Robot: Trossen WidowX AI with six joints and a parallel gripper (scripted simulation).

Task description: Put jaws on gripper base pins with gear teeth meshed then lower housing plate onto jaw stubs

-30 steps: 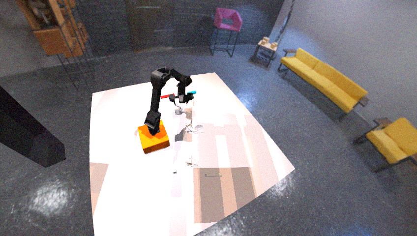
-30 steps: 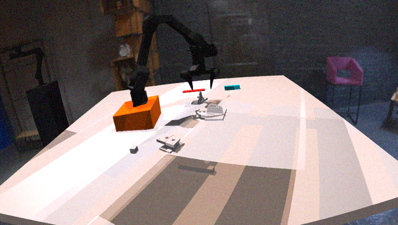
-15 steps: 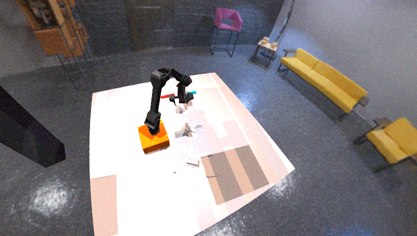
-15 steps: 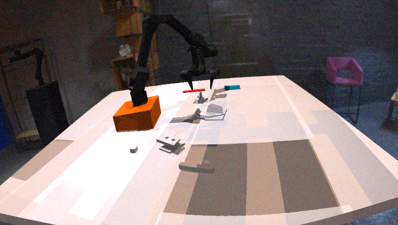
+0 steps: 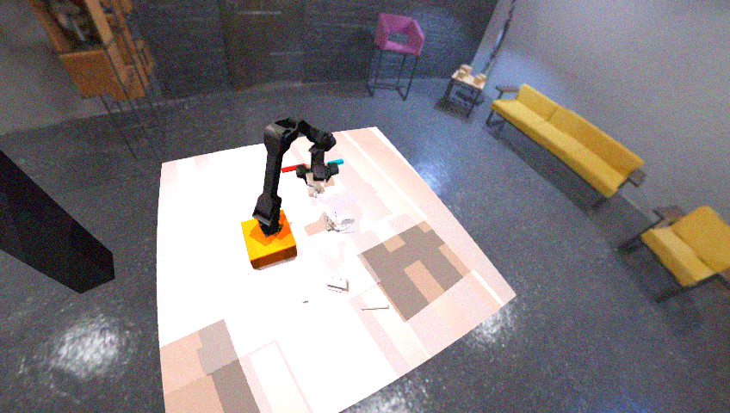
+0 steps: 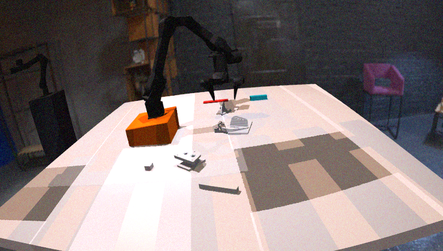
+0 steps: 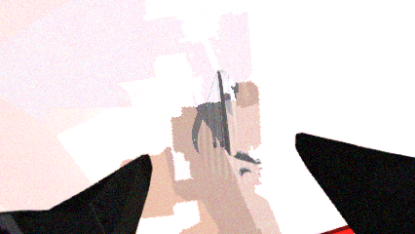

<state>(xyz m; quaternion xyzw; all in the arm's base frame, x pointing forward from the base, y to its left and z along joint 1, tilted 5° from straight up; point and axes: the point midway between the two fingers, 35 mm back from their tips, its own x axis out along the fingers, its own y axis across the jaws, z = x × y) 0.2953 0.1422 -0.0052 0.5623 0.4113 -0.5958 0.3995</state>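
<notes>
My gripper [image 6: 224, 98] [image 7: 222, 150] is open and empty, fingers down above a loose grey jaw [image 5: 314, 189] [image 6: 222, 109] [image 7: 212, 117]. The jaw shows between the fingertips in the wrist view, below them in the exterior view. Nearer in the exterior view, a pale flat plate [image 6: 247, 128] carries a raised rounded part [image 6: 239, 121], with a grey curved part [image 6: 220, 127] at its left. A light plate with two dark holes [image 5: 336, 281] [image 6: 187, 158] sits over another flat piece in front. I cannot tell for certain which is base or housing plate, or see pins and teeth clearly.
A red bar [image 5: 293, 168] [image 6: 211, 101] and a teal block [image 5: 336, 161] [image 6: 258, 97] lie behind the jaw. A small grey block [image 5: 306, 301] [image 6: 148, 167] and a long bar [image 5: 374, 308] [image 6: 219, 188] lie at the front. The orange arm mount [image 5: 270, 248] [image 6: 152, 132] stands left.
</notes>
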